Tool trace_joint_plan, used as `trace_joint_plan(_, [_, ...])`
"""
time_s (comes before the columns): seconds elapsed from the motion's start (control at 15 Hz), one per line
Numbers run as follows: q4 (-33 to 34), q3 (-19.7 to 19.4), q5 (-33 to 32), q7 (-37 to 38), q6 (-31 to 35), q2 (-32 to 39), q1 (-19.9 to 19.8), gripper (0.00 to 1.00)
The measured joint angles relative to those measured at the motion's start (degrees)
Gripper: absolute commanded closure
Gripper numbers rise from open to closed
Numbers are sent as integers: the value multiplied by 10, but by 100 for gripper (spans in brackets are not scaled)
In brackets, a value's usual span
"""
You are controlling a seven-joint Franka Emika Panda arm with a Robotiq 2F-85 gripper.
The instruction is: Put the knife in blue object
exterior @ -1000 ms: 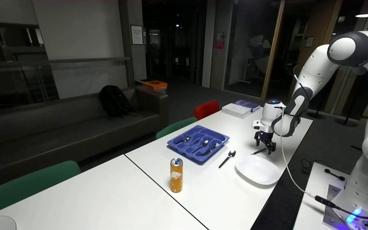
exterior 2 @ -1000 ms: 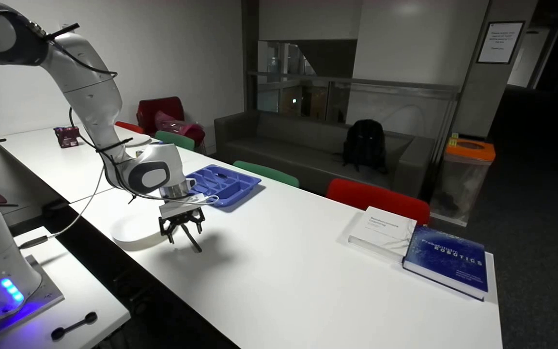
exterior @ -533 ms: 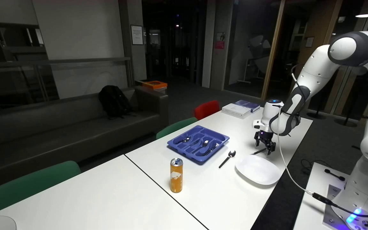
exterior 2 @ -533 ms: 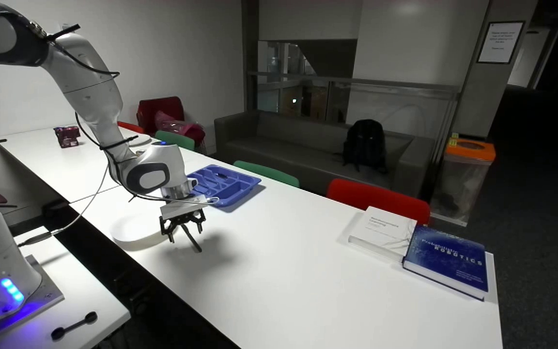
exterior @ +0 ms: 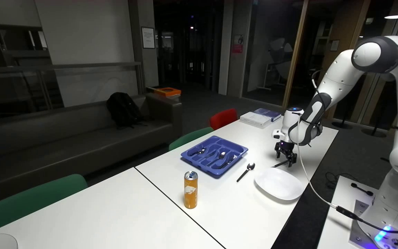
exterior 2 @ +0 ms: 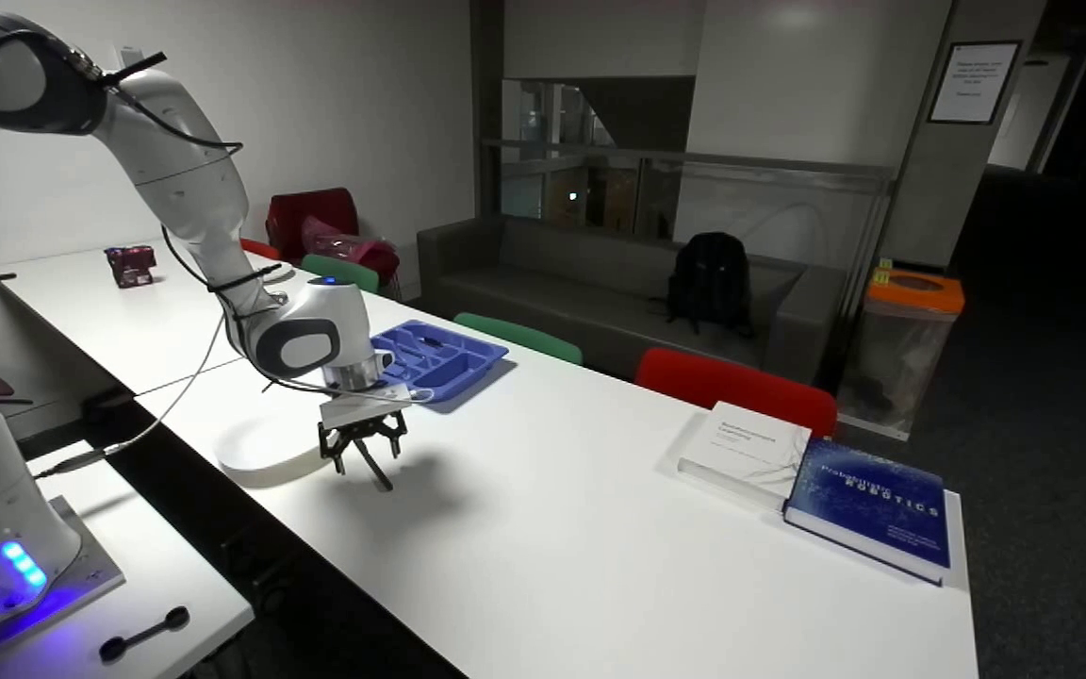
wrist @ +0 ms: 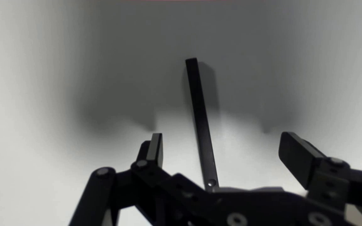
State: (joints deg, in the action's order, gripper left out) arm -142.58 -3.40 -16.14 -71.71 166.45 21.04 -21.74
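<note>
The knife, slim and black, lies on the white table; it shows in both exterior views (exterior: 280, 164) (exterior 2: 375, 471) and in the wrist view (wrist: 201, 122). My gripper (exterior: 284, 160) is open and empty above it, also in an exterior view (exterior 2: 369, 461). In the wrist view (wrist: 221, 146) the knife runs between the spread fingers, nearer the left one and touching neither. Its near end is hidden behind the gripper body. The blue tray (exterior: 216, 172) stands apart, with several pieces of cutlery in its compartments; the arm partly hides it in an exterior view (exterior 2: 453, 379).
A white plate (exterior: 279, 185) stands close to the knife's end. A dark-handled spoon (exterior: 244, 173) lies between plate and tray. An orange can (exterior: 190, 190) stands near the table seam. Two books (exterior 2: 746, 453) (exterior 2: 868, 505) lie at the table's end.
My gripper has shifted slightly, a little to the right in an exterior view, staying open over the knife. The knife, tray and plate have not moved.
</note>
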Motion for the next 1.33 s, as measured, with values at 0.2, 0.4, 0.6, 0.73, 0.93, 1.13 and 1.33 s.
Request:
trace_joint_plan(0.2, [13, 0, 0, 0, -14, 9, 0, 0])
trace_joint_plan(0.4, [25, 0, 1, 0, -27, 15, 0, 0])
trace_joint_plan(0.6, [33, 0, 1, 0, -28, 24, 0, 0])
trace_joint_plan(0.73, [35, 0, 1, 0, -28, 29, 0, 0])
trace_joint_plan(0.93, [38, 0, 1, 0, -28, 35, 0, 1])
trace_joint_plan(1.13, [39, 0, 1, 0, -28, 39, 0, 24])
trace_joint_plan(1.33, [39, 0, 1, 0, -28, 39, 0, 42])
